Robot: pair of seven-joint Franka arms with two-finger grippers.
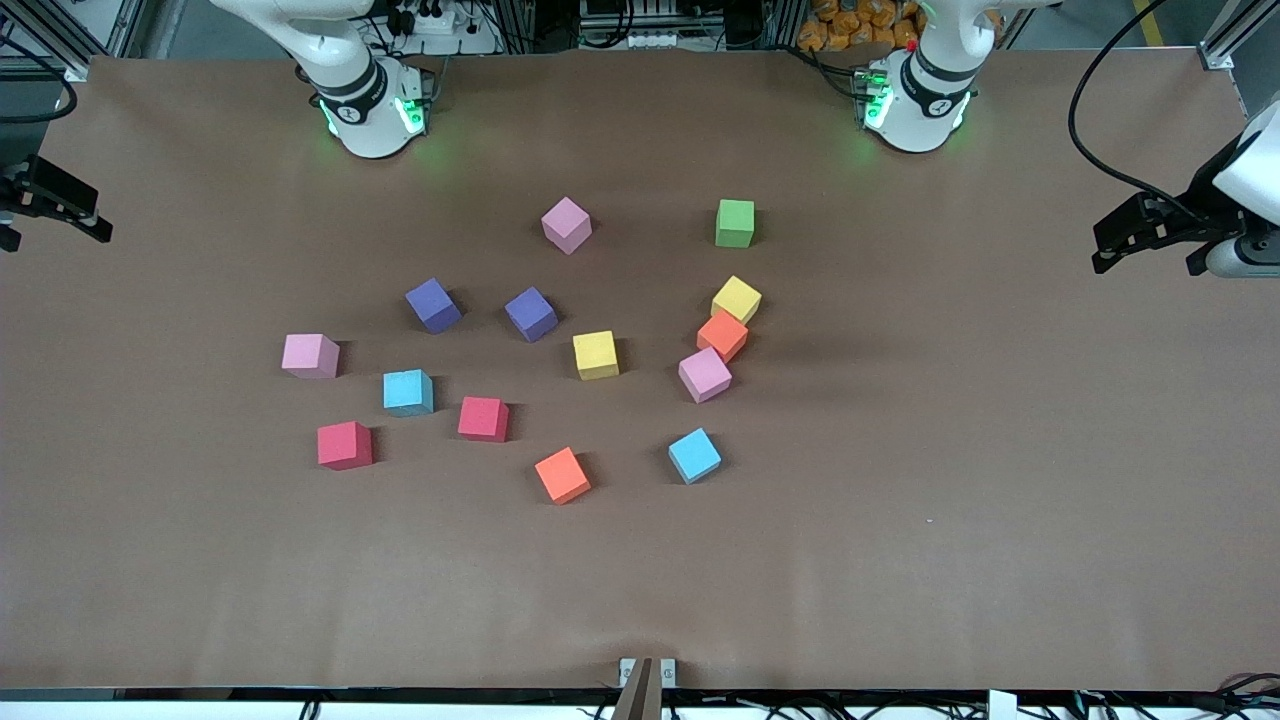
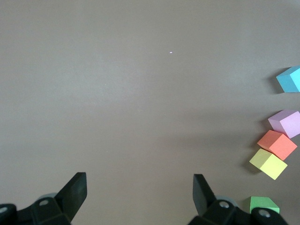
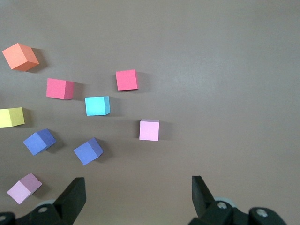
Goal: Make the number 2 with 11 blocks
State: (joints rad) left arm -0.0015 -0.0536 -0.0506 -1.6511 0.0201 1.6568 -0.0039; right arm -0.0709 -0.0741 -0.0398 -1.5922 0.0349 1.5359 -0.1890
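The tabletop (image 1: 950,520) is bare toward the camera, with room for the 2. My blocks (image 1: 596,354) lie scattered mid-table, none yet placed; yellow (image 1: 736,299), orange (image 1: 722,335) and pink (image 1: 705,375) touch in a chain. My left hand (image 2: 139,192) and right hand (image 3: 138,192) hover at their ends, both wide open and empty. I'd start with a lone block, say green (image 1: 735,222), descending squarely over its faces.

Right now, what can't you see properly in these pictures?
- Front view: both arms run out of the top edge; only their bases and, at the side edges, their grippers show.
- Left wrist view: the green block is partly hidden by the left gripper, and the light blue block is cut by the edge.
- Right wrist view: the yellow block is cut by the edge.
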